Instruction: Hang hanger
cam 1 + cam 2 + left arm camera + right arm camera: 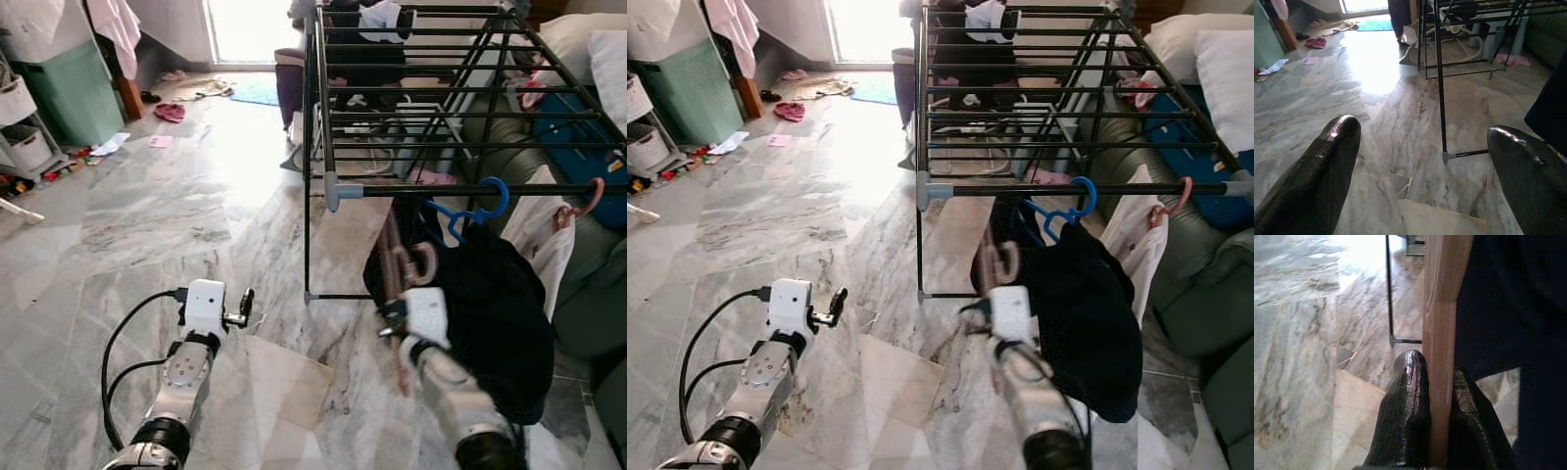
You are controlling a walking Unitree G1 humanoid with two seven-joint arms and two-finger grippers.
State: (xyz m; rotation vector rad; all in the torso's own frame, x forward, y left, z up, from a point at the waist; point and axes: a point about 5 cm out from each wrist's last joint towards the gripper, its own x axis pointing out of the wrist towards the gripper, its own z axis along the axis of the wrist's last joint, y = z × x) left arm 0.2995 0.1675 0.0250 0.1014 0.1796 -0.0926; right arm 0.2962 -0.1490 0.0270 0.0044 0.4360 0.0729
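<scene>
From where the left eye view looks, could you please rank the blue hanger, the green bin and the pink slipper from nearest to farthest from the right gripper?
From the right gripper, shut on a plastic hanger:
1. Blue hanger, hooked on the drying rack's front bar, just above and to its right.
2. Pink slipper, on the floor far to its left.
3. Green bin, farther left still, by the wall.

The hanger [1439, 333] looks like smooth plastic, pinched between glossy black fingers [1408, 406]. The rack [323, 117] is dark metal; the floor [147, 225] is polished marble.
</scene>
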